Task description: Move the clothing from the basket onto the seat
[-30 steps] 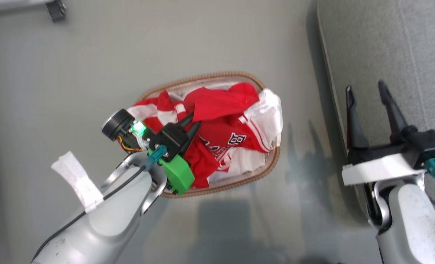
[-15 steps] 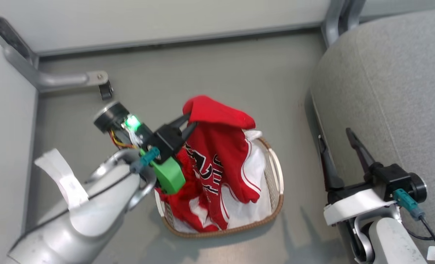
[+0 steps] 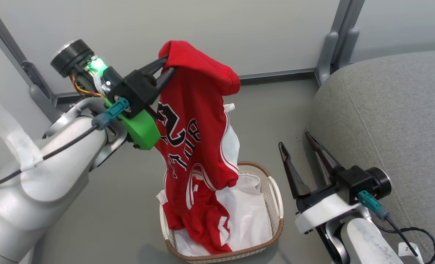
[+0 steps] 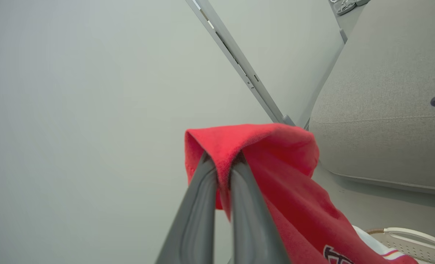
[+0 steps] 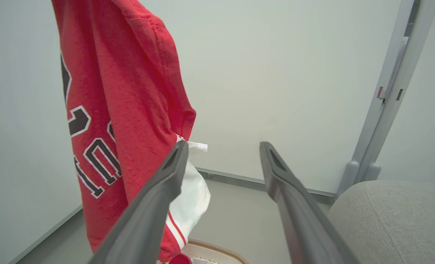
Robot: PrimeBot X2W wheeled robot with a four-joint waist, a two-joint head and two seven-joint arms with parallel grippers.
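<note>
Clothing [image 3: 199,121] hangs from the left gripper [image 3: 168,64], fingers pinched shut on 1 red fold, hoisted well above where it lay 1 second ago; its lower end trails below them in the basket [image 3: 269,194]. Right gripper [image 3: 294,140] fingers gape empty beside the seat [image 3: 386,121], the hanging clothing likely their next stop.

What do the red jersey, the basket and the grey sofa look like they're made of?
The red jersey: soft matte knit, probably polyester; it drapes limply and looks fuzzy close up. The basket: cream plastic lattice by its perforated wall, with a brown braided rim, perhaps rope or wicker. The sofa: grey woven upholstery, matte, with a stitched seam.
</note>
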